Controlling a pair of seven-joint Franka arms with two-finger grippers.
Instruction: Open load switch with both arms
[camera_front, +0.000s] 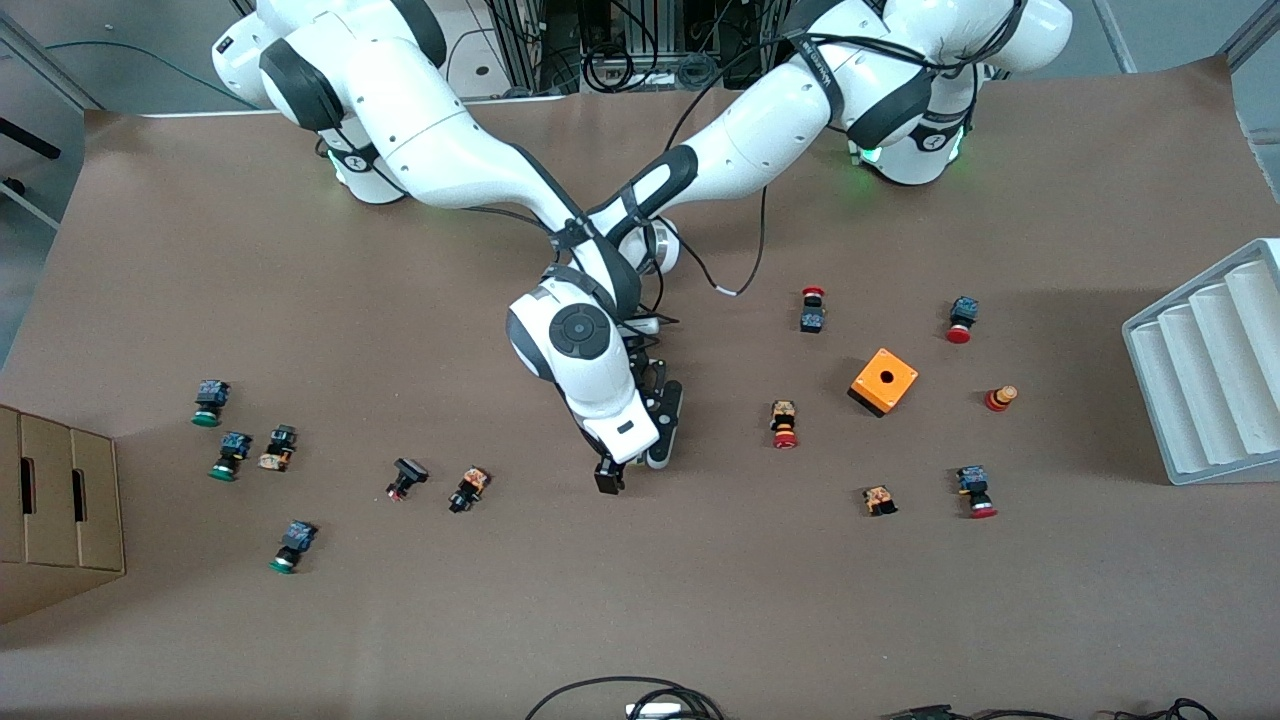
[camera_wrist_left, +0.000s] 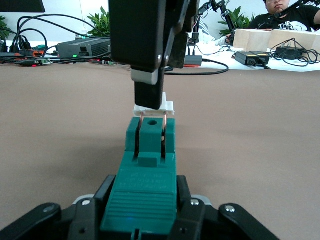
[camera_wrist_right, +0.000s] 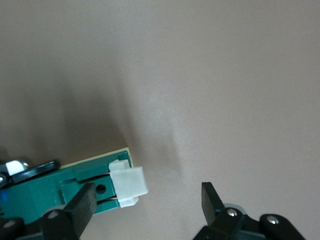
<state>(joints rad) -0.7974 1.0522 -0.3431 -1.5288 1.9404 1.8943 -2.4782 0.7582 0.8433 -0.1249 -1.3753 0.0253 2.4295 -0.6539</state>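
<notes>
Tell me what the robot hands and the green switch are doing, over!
Left gripper shut on green switch. Right gripper open at its white end piece, not gripping. Nothing in the way.

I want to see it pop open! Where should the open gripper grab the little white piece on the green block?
Probably by the white piece's two side faces, coming down from above. It juts out past the end of the green block, which the left gripper holds shut. The right gripper is open, one finger beside the block.
</notes>
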